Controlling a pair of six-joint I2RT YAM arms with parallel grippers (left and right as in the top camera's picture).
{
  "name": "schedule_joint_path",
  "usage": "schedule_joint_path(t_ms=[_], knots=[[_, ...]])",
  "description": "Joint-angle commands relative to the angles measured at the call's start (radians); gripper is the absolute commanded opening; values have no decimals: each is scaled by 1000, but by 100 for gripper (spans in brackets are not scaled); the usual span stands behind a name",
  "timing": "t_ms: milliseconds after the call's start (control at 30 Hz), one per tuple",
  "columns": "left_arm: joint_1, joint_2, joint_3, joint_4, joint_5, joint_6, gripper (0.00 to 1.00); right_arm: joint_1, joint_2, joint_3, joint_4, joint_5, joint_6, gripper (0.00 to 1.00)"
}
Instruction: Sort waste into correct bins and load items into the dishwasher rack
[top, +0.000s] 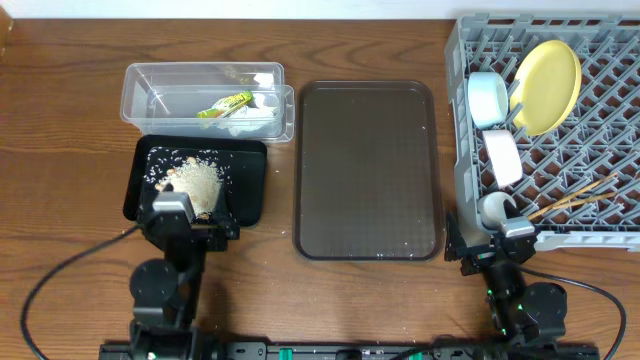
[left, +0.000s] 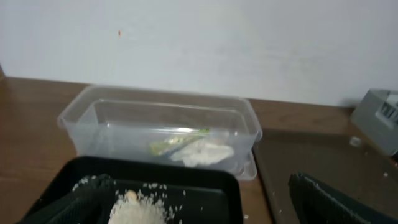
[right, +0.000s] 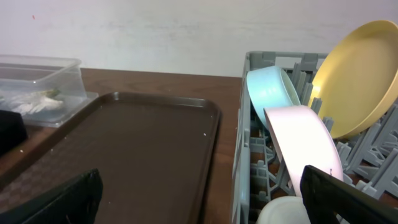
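Note:
The clear tub (top: 205, 100) holds the green-and-orange wrapper (top: 225, 104) and crumpled white paper (top: 245, 122); both show in the left wrist view (left: 186, 149). The black tray (top: 195, 180) holds rice scraps (top: 195, 180). The grey rack (top: 545, 130) holds the yellow plate (top: 547, 85), light blue bowl (top: 487, 97), white bowl (top: 502, 157), white cup (top: 494, 208) and chopsticks (top: 570, 198). My left gripper (top: 185, 225) is open and empty at the black tray's near edge. My right gripper (top: 500, 245) is open and empty at the rack's near left corner.
A large dark brown serving tray (top: 368, 170) lies between the bins and the rack, with a few specks on it. Cables run along the table's near edge. A white wall stands behind the table.

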Motion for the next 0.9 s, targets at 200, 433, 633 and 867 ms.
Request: schedule_joint_path(t_ms=[200, 433, 633, 867], knots=[[5, -185, -140, 11, -10, 59, 91, 13, -6, -6, 2, 9, -12, 99], [5, -266, -207, 14, -12, 79, 91, 13, -6, -6, 2, 9, -12, 99], [5, -266, -223, -46, -12, 80, 91, 13, -6, -6, 2, 9, -12, 99], [5, -265, -223, -72, -13, 80, 91, 13, -6, -6, 2, 9, -12, 99]])
